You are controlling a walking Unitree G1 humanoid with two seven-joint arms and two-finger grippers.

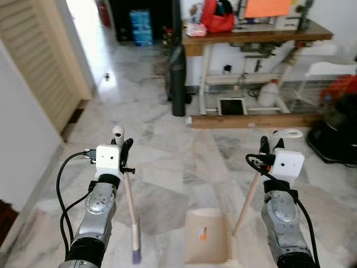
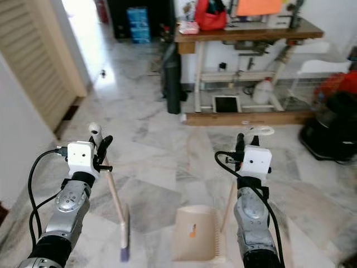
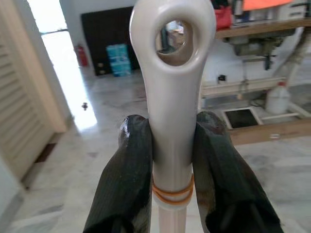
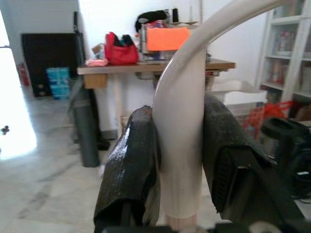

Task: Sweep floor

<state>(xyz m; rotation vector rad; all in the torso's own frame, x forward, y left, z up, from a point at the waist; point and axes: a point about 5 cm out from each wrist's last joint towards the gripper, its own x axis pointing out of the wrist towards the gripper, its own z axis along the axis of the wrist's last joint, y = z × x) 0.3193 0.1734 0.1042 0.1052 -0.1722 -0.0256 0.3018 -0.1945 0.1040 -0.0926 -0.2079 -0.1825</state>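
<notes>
My left gripper [image 1: 122,146] is shut on the white looped top of a broom handle [image 3: 172,97], its black fingers [image 3: 129,179] pressed against both sides. The wooden broom stick [image 1: 130,204] slants down to purple bristles [image 1: 135,257] on the marble floor. My right gripper [image 1: 270,146] is shut on the curved white handle [image 4: 181,126] of a beige dustpan [image 1: 206,237]. The pan rests on the floor between my arms, and its wooden stick [image 1: 248,201] leans up to the right.
A wooden table [image 1: 256,36] with a red bag [image 1: 217,19] stands ahead, a dark upright roll [image 1: 178,84] at its left leg and a white jug [image 1: 269,94] beneath. A black appliance [image 1: 334,134] sits at the right. A louvred door [image 1: 33,61] lines the left.
</notes>
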